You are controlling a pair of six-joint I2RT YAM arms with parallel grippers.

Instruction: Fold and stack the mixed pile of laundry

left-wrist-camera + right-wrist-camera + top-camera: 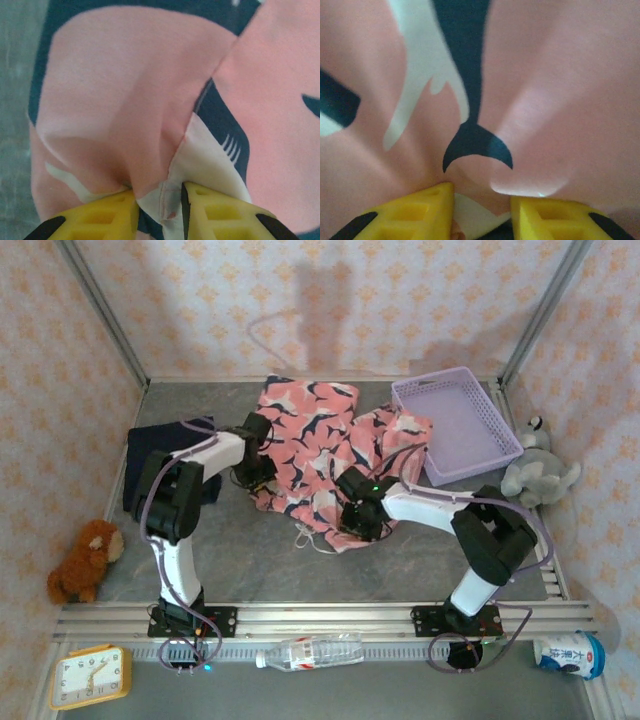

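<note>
Left pincer [159, 201], nearly closed, pinches a fold and right pincer [482, 201], part open, is at the salmon-pink shark-print cloth [305, 440] spread mid-way across the bench [260, 560] — best to lift both evenly, keeping the edge between them taut. Navy cloth [138, 452] lies farther left.

Printed cloth [305, 435] lies centrally, plain cloth [148, 438] to its left, basket [460, 425] to its right

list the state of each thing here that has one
shark cloth, rumpled, unfolded
navy cloth, flat on table, ungripped
basket, upright, empty
left end effector, shut on shark cloth
right end effector, part open at shark cloth
bottle, on its side
</note>
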